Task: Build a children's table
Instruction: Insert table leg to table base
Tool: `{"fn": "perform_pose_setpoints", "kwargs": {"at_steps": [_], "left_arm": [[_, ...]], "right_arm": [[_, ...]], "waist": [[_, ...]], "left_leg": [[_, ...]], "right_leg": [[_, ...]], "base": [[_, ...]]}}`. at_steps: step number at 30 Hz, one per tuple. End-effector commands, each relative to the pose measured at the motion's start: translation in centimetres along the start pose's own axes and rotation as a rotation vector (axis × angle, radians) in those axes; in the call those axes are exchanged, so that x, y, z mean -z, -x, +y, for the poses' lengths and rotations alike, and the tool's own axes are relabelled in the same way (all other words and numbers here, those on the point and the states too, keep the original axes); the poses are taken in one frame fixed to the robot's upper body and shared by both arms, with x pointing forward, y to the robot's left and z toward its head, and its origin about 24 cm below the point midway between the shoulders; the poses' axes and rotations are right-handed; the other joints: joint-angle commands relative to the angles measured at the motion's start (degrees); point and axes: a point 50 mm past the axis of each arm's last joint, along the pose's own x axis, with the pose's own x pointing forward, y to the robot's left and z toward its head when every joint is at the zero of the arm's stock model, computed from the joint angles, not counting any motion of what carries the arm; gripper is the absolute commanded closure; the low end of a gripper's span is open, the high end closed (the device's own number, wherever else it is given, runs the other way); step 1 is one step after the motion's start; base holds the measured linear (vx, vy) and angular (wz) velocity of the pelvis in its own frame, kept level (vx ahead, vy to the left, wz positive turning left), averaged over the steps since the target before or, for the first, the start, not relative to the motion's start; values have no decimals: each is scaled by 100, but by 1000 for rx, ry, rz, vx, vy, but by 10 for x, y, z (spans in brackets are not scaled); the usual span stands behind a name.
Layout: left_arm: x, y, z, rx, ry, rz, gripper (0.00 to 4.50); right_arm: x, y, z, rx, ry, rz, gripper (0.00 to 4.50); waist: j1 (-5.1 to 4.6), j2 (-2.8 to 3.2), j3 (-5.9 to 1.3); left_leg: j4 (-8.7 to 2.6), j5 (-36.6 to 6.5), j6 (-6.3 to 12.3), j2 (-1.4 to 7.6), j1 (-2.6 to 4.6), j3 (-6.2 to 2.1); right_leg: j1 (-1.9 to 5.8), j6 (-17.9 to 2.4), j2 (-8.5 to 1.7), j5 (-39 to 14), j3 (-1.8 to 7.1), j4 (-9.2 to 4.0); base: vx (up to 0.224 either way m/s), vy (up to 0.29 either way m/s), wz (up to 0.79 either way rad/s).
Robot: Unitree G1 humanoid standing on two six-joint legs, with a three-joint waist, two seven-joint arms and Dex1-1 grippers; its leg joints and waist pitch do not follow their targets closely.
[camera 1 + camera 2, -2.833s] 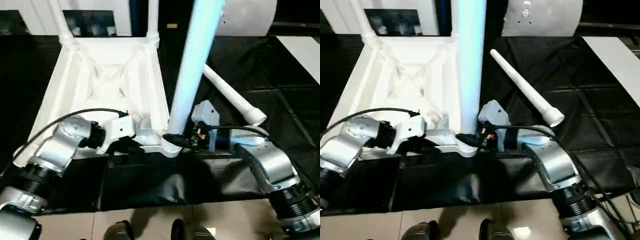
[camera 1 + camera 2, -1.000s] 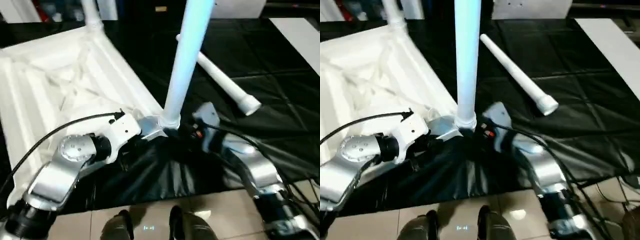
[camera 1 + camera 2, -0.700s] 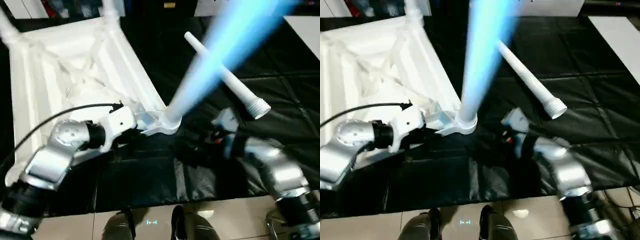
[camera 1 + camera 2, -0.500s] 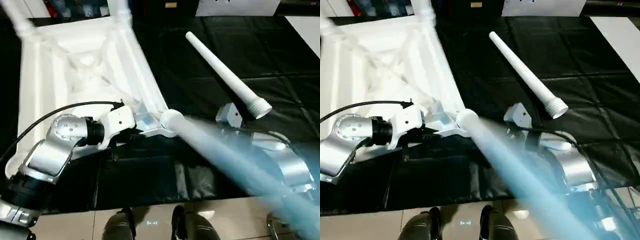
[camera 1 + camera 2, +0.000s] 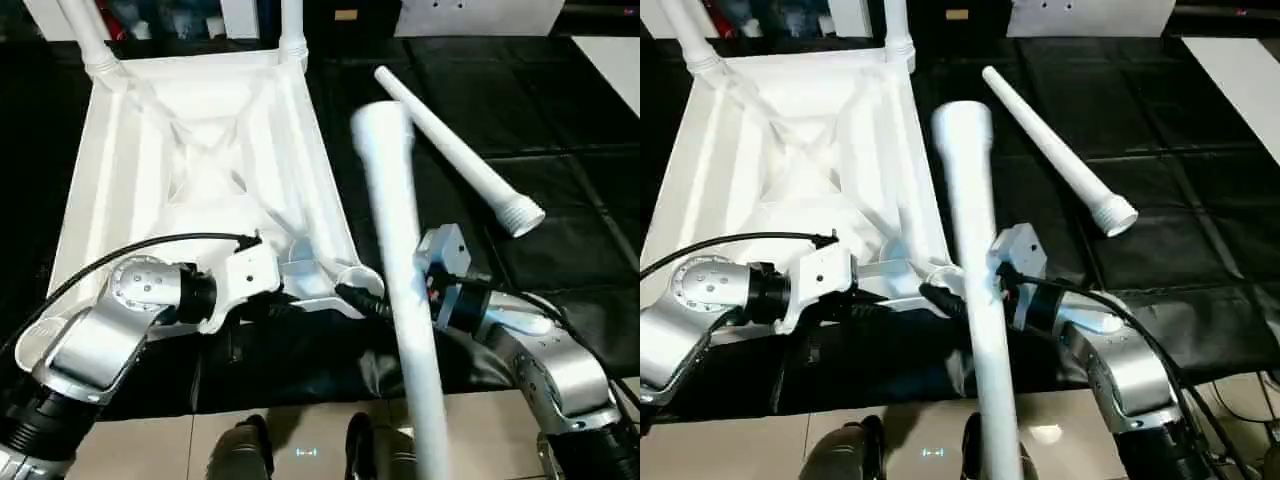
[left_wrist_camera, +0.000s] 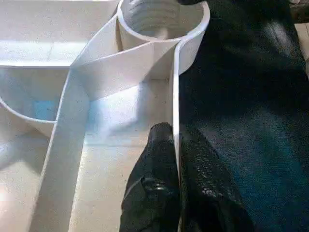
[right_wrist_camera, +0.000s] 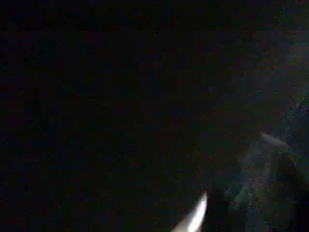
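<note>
White children's table top (image 5: pixel 190 170) upside down on the black-covered bench (image 5: pixel 560 150), X-ribbed underside up, 2 legs (image 5: pixel 85 35) standing in the far corner sockets. Left end effector (image 6: pixel 177 159) clenched on the thin side wall of the top, beside the empty near corner socket (image 6: pixel 161 19). Right end effector (image 5: pixel 365 300) released, fingers wide, near that socket. 1 loose leg (image 5: pixel 400 270) blurred above the near edge, another (image 5: pixel 455 155) lying on the bench.

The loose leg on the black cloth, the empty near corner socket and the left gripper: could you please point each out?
Loose leg (image 5: pixel 452 155), left eye view, middle of its shaft.
Corner socket (image 6: pixel 161 19), left wrist view, ribbed inner wall.
Left gripper (image 6: pixel 176 140), left wrist view, at the fingertips pinching the tabletop rim.
</note>
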Motion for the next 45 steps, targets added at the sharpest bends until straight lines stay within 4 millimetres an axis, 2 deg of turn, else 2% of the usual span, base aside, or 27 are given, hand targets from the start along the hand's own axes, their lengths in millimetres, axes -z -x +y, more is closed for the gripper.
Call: {"fn": "perform_pose_setpoints", "kwargs": {"at_steps": [1, 2, 6, 11, 15, 16, 19, 25, 30, 31, 32, 34, 37, 39, 45], "left_arm": [[3, -5, -7, 23, 25, 12, 450], [3, -5, -8, 15, 34, 8, 450], [3, -6, -11, 14, 48, 5, 450], [4, -7, -14, 19, 58, 4, 450], [3, -5, -14, 16, 62, 8, 450], [4, -5, -14, 16, 63, 9, 450], [4, -3, -13, 18, 63, 11, 450], [3, -2, -13, 23, 63, 14, 450], [5, 0, -12, 21, 63, 19, 450], [5, 1, -12, 20, 63, 21, 450], [5, 1, -11, 19, 63, 22, 450], [5, 2, -11, 18, 63, 23, 450], [5, 3, -11, 15, 63, 25, 450], [4, 3, -11, 16, 62, 25, 450], [4, 4, -11, 21, 62, 26, 450]], "right_arm": [[6, 3, -8, 99, -37, 64, 3], [11, 3, -12, 162, -87, 94, 3], [17, 1, -15, 248, -219, 99, 3], [19, 0, -18, 300, -225, 127, 3], [13, 0, -20, 321, -249, 125, 3], [11, 0, -21, 326, -234, 129, 3], [6, 0, -27, 334, -208, 141, 3], [-4, -1, -40, 383, -156, 211, 3], [-17, -3, -47, 387, -65, 273, 3], [-20, -3, -49, 388, -34, 295, 3], [-23, -2, -52, 400, 24, 323, 3], [-24, 0, -55, 416, 70, 348, 3], [-37, 2, -66, 487, 60, 304, 3], [-47, 6, -75, 540, 158, 295, 3], [-68, 12, -84, 603, 204, 233, 3]], "waist": [[-22, 91, -546], [-25, 83, -570], [-26, 86, -578], [-54, 104, -585], [-88, 92, -576], [-93, 110, -585], [-104, 102, -592], [-127, 103, -615], [-143, 101, -622], [-154, 62, -627], [-155, 85, -628], [-166, 86, -631], [-174, 71, -638], [-181, 79, -640], [-192, 77, -656]], "left_leg": [[-321, -357, 467, 359, 102, -136], [-307, -243, 466, 351, 98, -133], [-296, -346, 443, 347, 91, -130], [-291, -413, 364, 341, 87, -132], [-281, -552, 277, 320, 67, -140], [-271, -582, 253, 318, 75, -138], [-270, -578, 225, 313, 72, -139], [-252, -494, 241, 296, 56, -138], [-239, -496, 215, 289, 59, -133], [-239, -482, 228, 287, 54, -127], [-237, -433, 220, 294, 54, -136], [-229, -420, 231, 292, 55, -132], [-220, -394, 268, 285, 45, -126], [-215, -391, 277, 291, 48, -129], [-201, -305, 314, 288, 43, -127]], "right_leg": [[436, -1406, -520, -614, 433, -308], [444, -1448, -520, -474, 436, -284], [453, -1414, -537, -632, 435, -300], [445, -1328, -523, -723, 427, -296], [457, -1222, -533, -1079, 428, -327], [453, -1191, -534, -1176, 429, -336], [451, -1143, -519, -1221, 423, -338], [466, -1178, -504, -1098, 418, -318], [468, -1138, -497, -1148, 421, -319], [471, -1140, -492, -1135, 423, -323], [463, -1154, -484, -1088, 412, -302], [466, -1171, -485, -1022, 419, -294], [479, -1193, -495, -962, 428, -289], [470, -1219, -489, -949, 421, -282], [485, -1283, -480, -746, 423, -249]], "base": [[0, 0, 0], [0, 0, 0], [0, 0, 0], [0, 0, 0], [0, 0, 0], [0, 0, 0], [0, 0, 0], [0, 0, 0], [0, 0, 0], [0, 0, 0], [0, 0, 0], [0, 0, 0], [0, 0, 0], [0, 0, 0], [0, 0, 0]]}}
